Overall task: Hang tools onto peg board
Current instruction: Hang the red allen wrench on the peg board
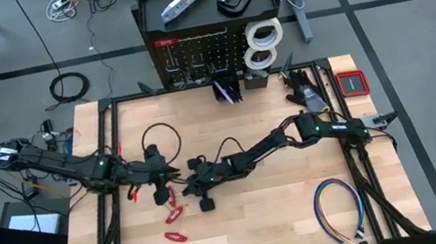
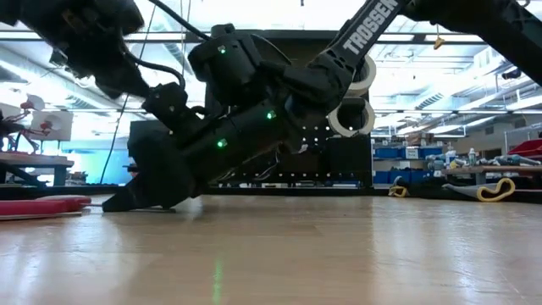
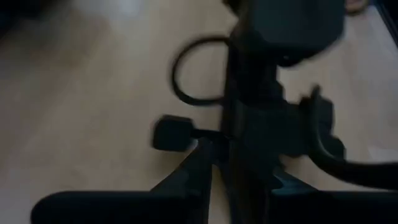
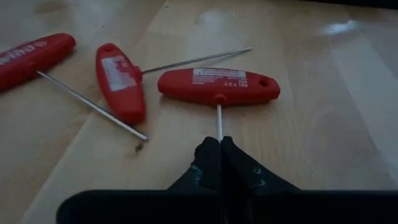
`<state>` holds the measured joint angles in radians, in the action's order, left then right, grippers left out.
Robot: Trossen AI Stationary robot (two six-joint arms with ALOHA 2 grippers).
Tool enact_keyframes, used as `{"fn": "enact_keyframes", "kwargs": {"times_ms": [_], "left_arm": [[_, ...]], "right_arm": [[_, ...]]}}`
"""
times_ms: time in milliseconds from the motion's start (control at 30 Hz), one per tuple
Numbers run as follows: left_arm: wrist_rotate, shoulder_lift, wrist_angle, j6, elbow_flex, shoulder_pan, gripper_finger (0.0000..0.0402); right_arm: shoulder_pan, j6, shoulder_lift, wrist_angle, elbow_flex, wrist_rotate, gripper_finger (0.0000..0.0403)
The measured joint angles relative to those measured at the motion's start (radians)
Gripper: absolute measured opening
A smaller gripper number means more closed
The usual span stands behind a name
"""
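Bench (image 1: 306,222) lower centre bare wood, open room there; peg board (image 1: 206,53) upright at top edge. Three red T-handle keys (image 4: 217,86) lay near frame centre, thin steel shafts. Right gripper (image 4: 221,152) fingers (image 4: 208,163) closed on nearest key's shaft, handle just beyond tips. Left gripper (image 1: 161,187) lay close beside; its fingers' state: cannot tell.

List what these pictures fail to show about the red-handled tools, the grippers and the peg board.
- Left gripper: high view too small, its wrist view blurred; its fingers' state and what it holds are unclear.
- Right gripper: shut on the shaft of a T-handle hex key, whose tip the fingers hide.
- Handle labels: print too small in the right wrist view.
- Peg board: hooks too small from above; arms block it in the low view.
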<state>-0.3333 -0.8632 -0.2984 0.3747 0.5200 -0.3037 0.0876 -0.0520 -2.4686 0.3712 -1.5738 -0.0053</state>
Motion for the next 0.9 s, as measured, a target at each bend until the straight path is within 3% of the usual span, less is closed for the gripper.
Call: {"fn": "enact_keyframes", "kwargs": {"times_ms": [200,500,667,767,900], "left_arm": [[-0.167,0.145,0.018,-0.083,0.037,-0.054,0.0028],[-0.223,0.390,0.051,-0.223,0.039,-0.071,0.0007],[-0.168,0.406,0.246,-0.318,0.039,-0.071,0.0009],[-0.148,0.393,0.372,-0.398,0.039,-0.071,0.0009],[-0.160,0.362,0.502,-0.438,0.039,-0.070,0.0009]], "right_arm": [[0.005,-0.094,0.136,-0.229,0.014,0.195,0.0007],[0.121,-0.261,0.390,-0.340,0.077,0.581,0.0007],[0.184,-0.310,0.551,-0.319,0.195,0.921,0.0007],[0.185,-0.258,0.626,-0.294,0.292,0.996,0.0007],[0.154,-0.180,0.715,-0.058,0.433,1.012,0.0007]]}}
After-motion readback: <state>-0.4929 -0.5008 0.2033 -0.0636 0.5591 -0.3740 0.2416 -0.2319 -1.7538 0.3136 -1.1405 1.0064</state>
